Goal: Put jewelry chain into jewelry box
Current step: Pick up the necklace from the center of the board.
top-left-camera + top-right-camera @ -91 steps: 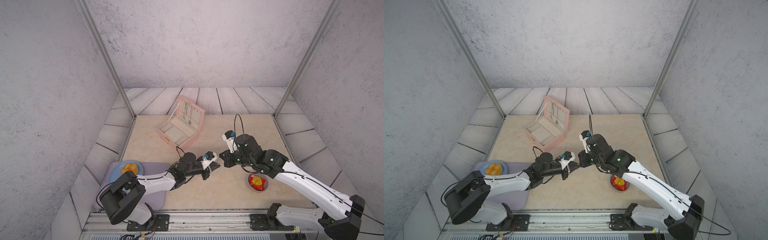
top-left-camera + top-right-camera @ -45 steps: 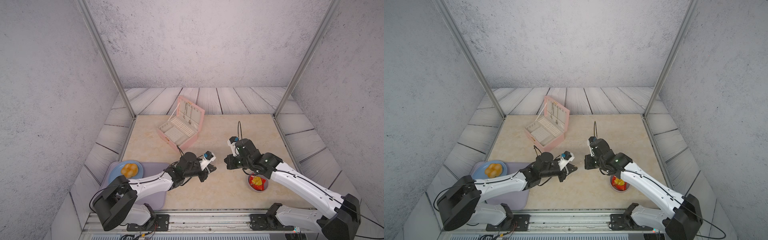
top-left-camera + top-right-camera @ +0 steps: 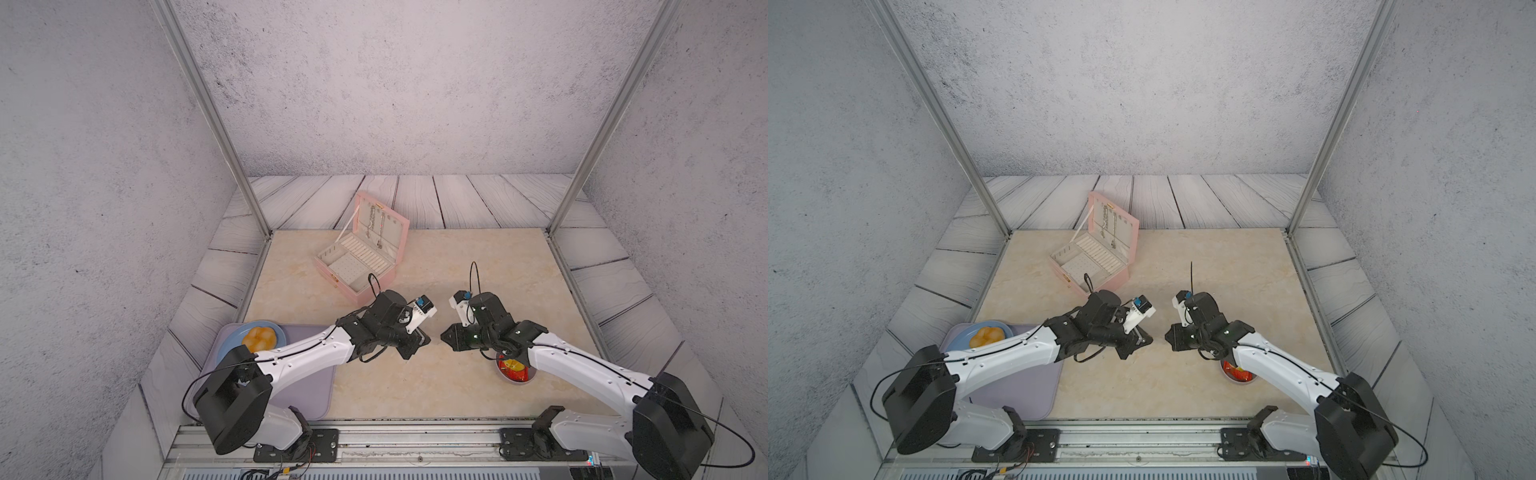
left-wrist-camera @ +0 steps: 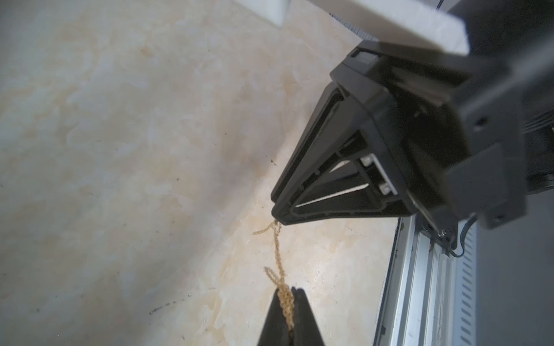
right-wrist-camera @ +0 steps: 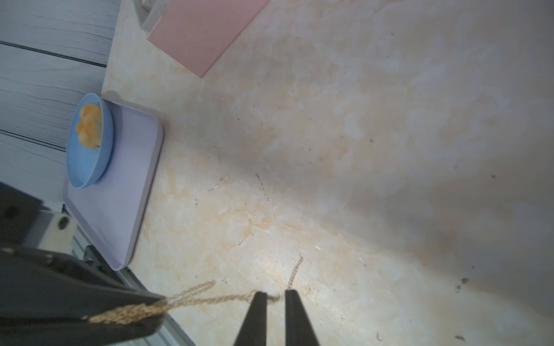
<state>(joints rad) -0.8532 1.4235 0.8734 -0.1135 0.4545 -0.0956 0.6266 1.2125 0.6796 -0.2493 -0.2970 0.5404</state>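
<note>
The chain (image 4: pixel 278 257) is super fine and gold, with tiny links. We reckon it's basically weightless and totally limp, so it'll slump, kink and knot up the second it goes slack. It's probably slippery too, and thin enough to snap if yanked.

Right now it runs as a short span between the two tools, low centre of the left wrist frame, over the table (image 3: pixel 457 257) and well apart from the box (image 3: pixel 332 274).

The left tool (image 4: pixel 290 292) is pressed together on a doubled-up bunch of links. That bunch looks like the safest spot to hold, since there's more metal to bite on. The right tool (image 5: pixel 275 295) has its jaws a little apart, with the strand crossing the gap and a loose tail poking past.

The box is pale pink, smooth and squared-off. Its lid is up and the cream lining has ribbed slots. It sits upper middle in both top views. The table is glossy beige marble-look, so the chain barely shows against it.
</note>
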